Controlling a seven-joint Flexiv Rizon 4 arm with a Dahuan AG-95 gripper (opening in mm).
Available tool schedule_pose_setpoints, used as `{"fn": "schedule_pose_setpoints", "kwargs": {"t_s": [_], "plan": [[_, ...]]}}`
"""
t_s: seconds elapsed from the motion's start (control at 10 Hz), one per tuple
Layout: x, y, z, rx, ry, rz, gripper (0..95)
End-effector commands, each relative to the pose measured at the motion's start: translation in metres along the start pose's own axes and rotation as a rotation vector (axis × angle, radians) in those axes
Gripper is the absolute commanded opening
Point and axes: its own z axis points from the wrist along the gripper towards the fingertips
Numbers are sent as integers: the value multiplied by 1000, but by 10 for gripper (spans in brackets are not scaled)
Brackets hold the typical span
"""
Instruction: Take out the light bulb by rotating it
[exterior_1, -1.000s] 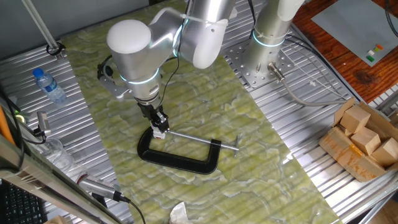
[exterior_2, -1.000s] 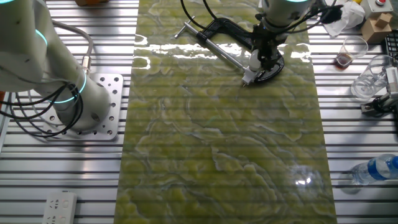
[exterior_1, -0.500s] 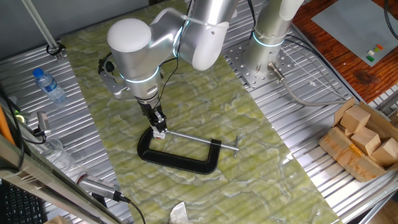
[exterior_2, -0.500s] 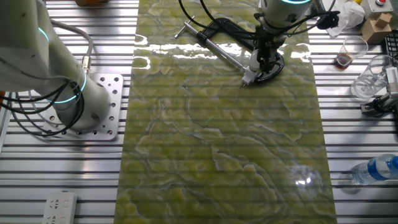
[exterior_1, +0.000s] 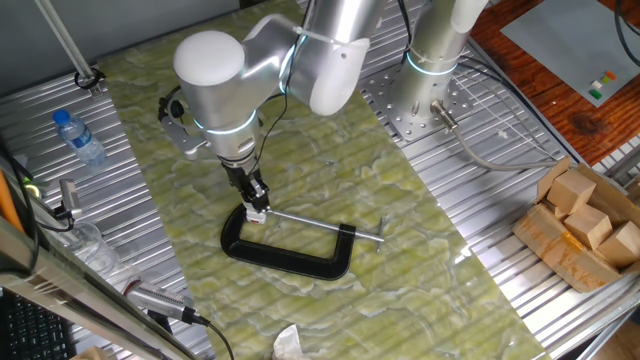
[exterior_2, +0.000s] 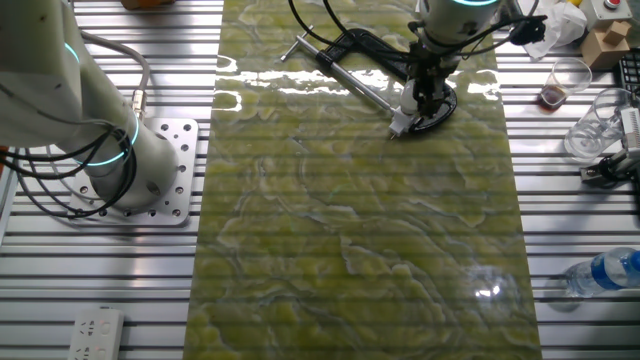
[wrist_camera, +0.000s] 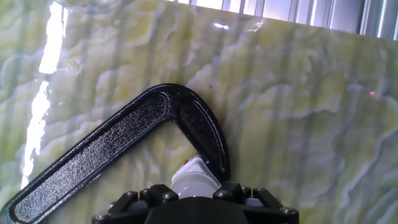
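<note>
The light bulb (exterior_1: 257, 214) is small and frosted white, and sits at the jaw end of a black C-clamp (exterior_1: 290, 262) lying flat on the green mat. My gripper (exterior_1: 255, 203) comes down from above and is shut on the bulb, with black fingers on both sides. In the other fixed view the bulb (exterior_2: 399, 124) sticks out below the gripper (exterior_2: 412, 108) at the curved end of the clamp (exterior_2: 365, 45). In the hand view the bulb (wrist_camera: 194, 178) sits between the finger pads (wrist_camera: 155, 194) against the clamp's bend (wrist_camera: 112, 146).
A water bottle (exterior_1: 78, 137) stands on the metal table to the left, and a box of wooden blocks (exterior_1: 580, 225) stands at the right. A second arm's base (exterior_1: 430, 100) is behind the mat. Clear cups (exterior_2: 600, 125) stand near the clamp side.
The hand has turned slightly about its own axis while staying over the bulb. The clamp and bulb have not shifted on the mat.
</note>
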Motion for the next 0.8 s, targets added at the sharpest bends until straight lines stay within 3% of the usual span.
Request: {"fn": "schedule_pose_setpoints", "kwargs": {"t_s": [0.1,0.5,0.6,0.8], "plan": [[0,1,0,4,1,11,0],[0,5,1,7,6,-36,0],[0,5,1,17,9,-101,0],[0,5,-1,79,31,-336,0]]}}
